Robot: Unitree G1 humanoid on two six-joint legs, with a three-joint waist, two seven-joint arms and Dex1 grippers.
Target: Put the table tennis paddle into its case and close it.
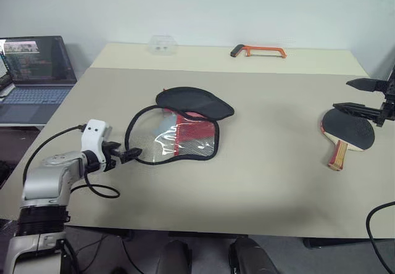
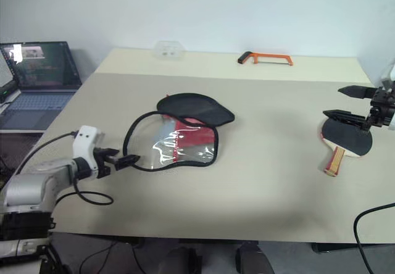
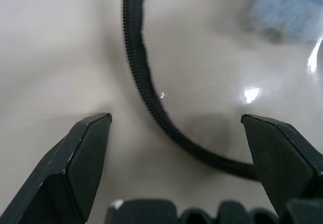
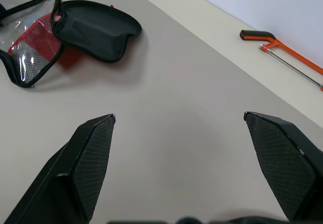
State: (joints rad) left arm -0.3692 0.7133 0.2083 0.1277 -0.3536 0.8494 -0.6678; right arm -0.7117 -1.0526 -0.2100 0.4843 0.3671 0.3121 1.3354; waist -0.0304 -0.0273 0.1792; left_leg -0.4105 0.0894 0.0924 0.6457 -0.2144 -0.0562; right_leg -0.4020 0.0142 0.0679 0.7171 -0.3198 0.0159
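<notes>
Black and red fabric marks the case [image 1: 182, 126], lying unzipped near the centre of the beige worktop [image 1: 259, 181], its clear plastic side spread toward the left of the frame and its dark flap folded toward the top. At lower left, the left end effector [image 1: 128, 155] sits low at the case's zip edge with its fingers apart; the wrist view shows the black zip band running between them. At the right edge, the table tennis paddle [image 1: 347, 132] lies flat, handle toward the bottom. Just above its blade hovers the right end effector [image 1: 356, 96], fingers wide apart and empty. An orange hacksaw [image 1: 259, 51] lies at the top, a laptop [image 1: 34, 76] at upper left.
</notes>
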